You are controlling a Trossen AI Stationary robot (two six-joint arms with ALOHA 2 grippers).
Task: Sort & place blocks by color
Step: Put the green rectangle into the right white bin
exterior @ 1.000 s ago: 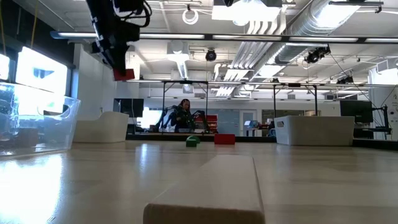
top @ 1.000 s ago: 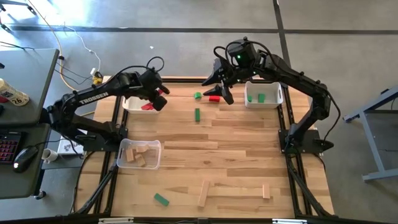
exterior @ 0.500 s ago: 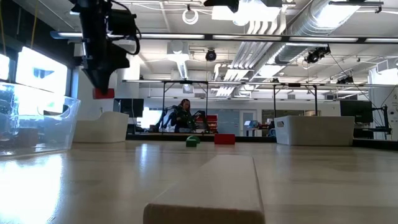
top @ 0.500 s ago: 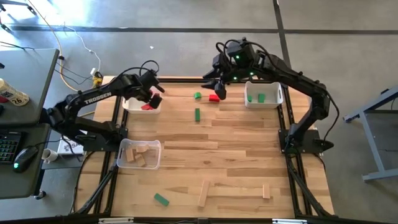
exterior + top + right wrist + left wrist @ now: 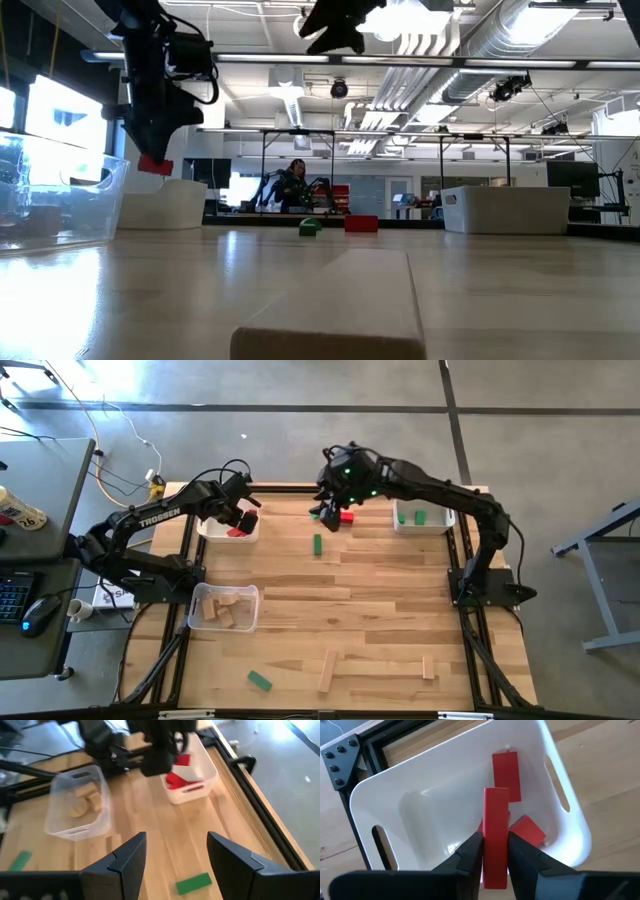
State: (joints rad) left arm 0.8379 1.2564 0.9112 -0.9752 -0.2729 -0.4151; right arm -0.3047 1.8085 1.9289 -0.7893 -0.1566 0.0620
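Note:
My left gripper [image 5: 495,845] hangs over the white bin [image 5: 445,755] at the table's far left, shut on a red block [image 5: 495,812]. Three more red blocks [image 5: 506,770] lie on the bin's floor. My right gripper [image 5: 330,512] is open above the far middle of the table, beside a red block [image 5: 347,517] that lies flat on the wood. In the right wrist view a green block [image 5: 194,882] lies on the table below the open fingers. A green bar [image 5: 317,544] lies just nearer. My left gripper pinches the red block by its two long sides [image 5: 488,837] between its two fingers. The fingers come from above, pointing steeply down, and lie along the block, whose lower end [image 5: 155,165] sticks out past the fingertips. The block hangs clear above the inside of the bin.
A white bin [image 5: 440,520] with green blocks stands at the far right. A clear bin [image 5: 205,622] with plain wooden blocks sits at the near left. A green block [image 5: 260,680] and two wooden bars [image 5: 327,670] lie near the front edge.
My left gripper has sunk and gone toward the table's far left with the red block, which now hangs over the white bin. My right gripper, still open, has come down and toward the table's left, over the blocks at the far middle.

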